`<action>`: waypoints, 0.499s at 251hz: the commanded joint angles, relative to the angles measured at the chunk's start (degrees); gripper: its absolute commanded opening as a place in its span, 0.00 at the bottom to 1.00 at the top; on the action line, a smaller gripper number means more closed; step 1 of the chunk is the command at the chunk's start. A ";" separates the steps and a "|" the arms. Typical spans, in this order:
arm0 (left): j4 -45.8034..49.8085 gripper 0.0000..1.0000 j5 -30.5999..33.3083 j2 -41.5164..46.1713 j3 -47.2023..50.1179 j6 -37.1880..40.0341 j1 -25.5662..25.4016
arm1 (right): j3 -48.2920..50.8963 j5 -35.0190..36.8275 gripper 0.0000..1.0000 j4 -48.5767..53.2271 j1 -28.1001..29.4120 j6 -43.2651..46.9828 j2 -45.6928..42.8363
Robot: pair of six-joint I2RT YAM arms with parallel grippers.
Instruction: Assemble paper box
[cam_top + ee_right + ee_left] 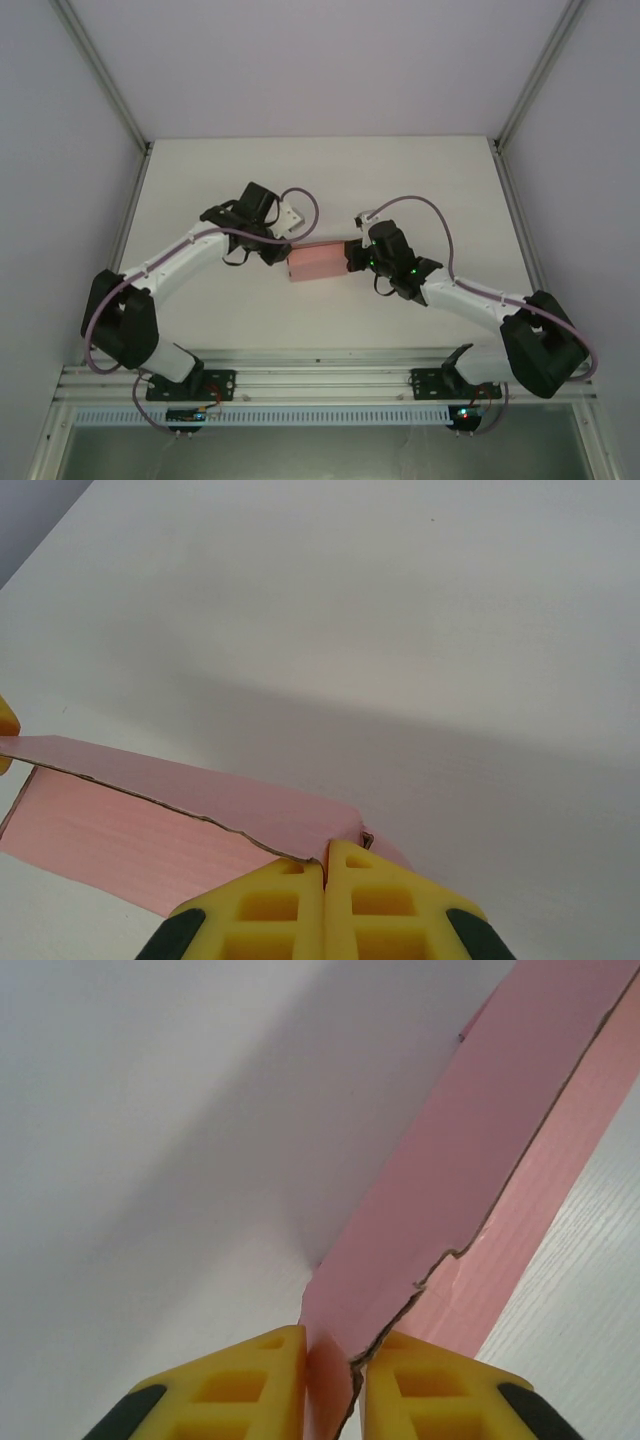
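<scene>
paper box (317, 262) on counter (320, 180). left tool (335, 1348) at box's left end, nearly closed, pinching a card flap. right tool (326, 858) at box's right end, fully closed on card edge.

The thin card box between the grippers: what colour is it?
The thin card box is plain salmon pink; left wrist view shows it best.

No text, label, brand, number or sign is showing legibly in any view; the paper box (318, 262) is showing plain pink card, and the bench (320, 180) is showing a bare white surface.
</scene>
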State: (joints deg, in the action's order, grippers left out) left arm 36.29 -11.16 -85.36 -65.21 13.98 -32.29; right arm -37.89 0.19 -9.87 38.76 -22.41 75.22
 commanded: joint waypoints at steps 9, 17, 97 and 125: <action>1.62 0.19 -2.78 1.20 -2.50 0.83 -0.99 | 1.02 -2.03 0.00 10.32 0.35 0.13 2.47; 1.52 0.17 -2.60 1.48 -2.47 0.70 -1.43 | 0.90 -1.49 0.00 10.26 0.29 0.21 2.48; 2.85 0.00 3.14 -0.01 -5.28 -13.56 -3.30 | 0.09 0.91 0.00 12.84 1.94 -0.56 2.93; 4.12 0.00 5.65 -0.77 -6.23 -24.12 -4.75 | -0.09 4.00 0.00 13.93 3.95 -2.17 2.94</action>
State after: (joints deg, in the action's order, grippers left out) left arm 39.72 -6.92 -85.47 -68.71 3.05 -35.27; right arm -39.09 3.05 -7.73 39.94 -22.70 75.90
